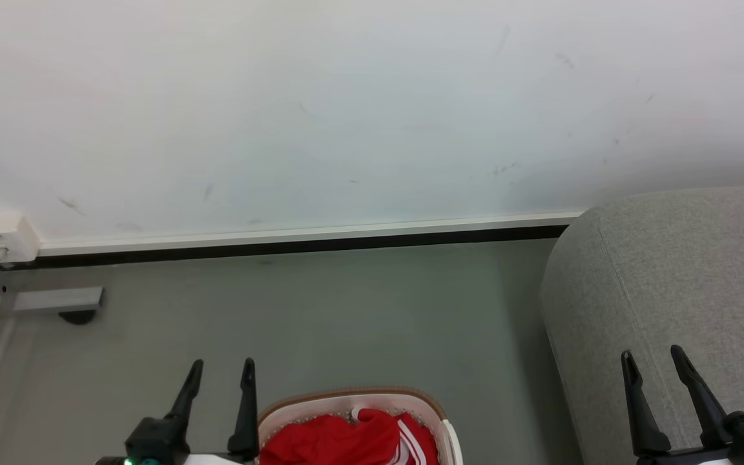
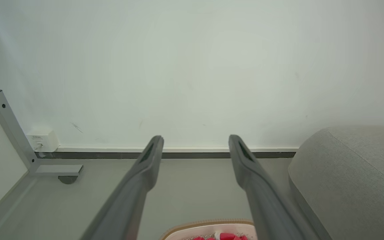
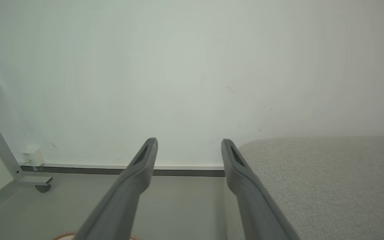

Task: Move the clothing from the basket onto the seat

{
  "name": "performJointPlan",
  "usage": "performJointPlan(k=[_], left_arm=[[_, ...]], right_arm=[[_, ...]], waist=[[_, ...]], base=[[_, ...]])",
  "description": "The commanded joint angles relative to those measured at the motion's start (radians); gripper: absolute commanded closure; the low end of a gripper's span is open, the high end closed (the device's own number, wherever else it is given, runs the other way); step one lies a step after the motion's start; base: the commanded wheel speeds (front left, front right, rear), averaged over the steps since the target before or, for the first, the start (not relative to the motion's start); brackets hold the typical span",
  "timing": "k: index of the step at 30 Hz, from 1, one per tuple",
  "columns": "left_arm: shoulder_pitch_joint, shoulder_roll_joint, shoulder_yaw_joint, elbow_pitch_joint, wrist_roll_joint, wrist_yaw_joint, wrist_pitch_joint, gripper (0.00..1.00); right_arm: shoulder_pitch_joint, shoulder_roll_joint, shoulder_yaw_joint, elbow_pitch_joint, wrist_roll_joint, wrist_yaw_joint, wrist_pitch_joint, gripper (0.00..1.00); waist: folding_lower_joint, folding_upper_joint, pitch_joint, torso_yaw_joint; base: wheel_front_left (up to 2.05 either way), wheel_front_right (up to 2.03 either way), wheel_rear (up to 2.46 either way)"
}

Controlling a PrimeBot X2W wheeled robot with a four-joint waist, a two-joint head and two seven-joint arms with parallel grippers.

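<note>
The clothing [image 1: 340, 442], red with white stripes, lies bunched inside the basket at the bottom edge of the head view. A white wall [image 1: 346, 97] rises behind, and the grey floor [image 1: 346, 310] runs out from its foot. The grey seat [image 1: 669, 278] stands to the right, apart from the basket [image 1: 346, 395], which sits on the floor. The left claw [image 1: 223, 363] hovers just left of the basket, fingers wide and empty; the right claw [image 1: 651, 352] hovers before the seat, equally wide and empty
</note>
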Motion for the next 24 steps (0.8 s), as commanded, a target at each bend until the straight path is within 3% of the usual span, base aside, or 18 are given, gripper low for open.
performJointPlan(k=[1,8,24], left_arm=[[0.007,0.009,-0.001,-0.003,0.02,0.005,-0.008,0.0],[0.009,0.009,-0.009,-0.001,0.066,0.012,-0.018,0.0],[0.01,0.009,-0.006,0.0,0.044,0.01,-0.017,0.0]], right_arm=[[0.008,-0.004,0.003,0.004,-0.019,-0.002,-0.008,0.0],[0.003,-0.015,0.007,0.009,-0.055,-0.002,-0.019,0.0],[-0.012,-0.015,0.002,-0.001,-0.039,-0.002,-0.017,0.0]], waist=[[0.0,0.0,0.001,0.0],[0.0,0.0,0.004,-0.002],[0.0,0.0,0.022,-0.013]], base=[[0.0,0.0,0.0],[0.0,0.0,0.0],[0.0,0.0,0.0]])
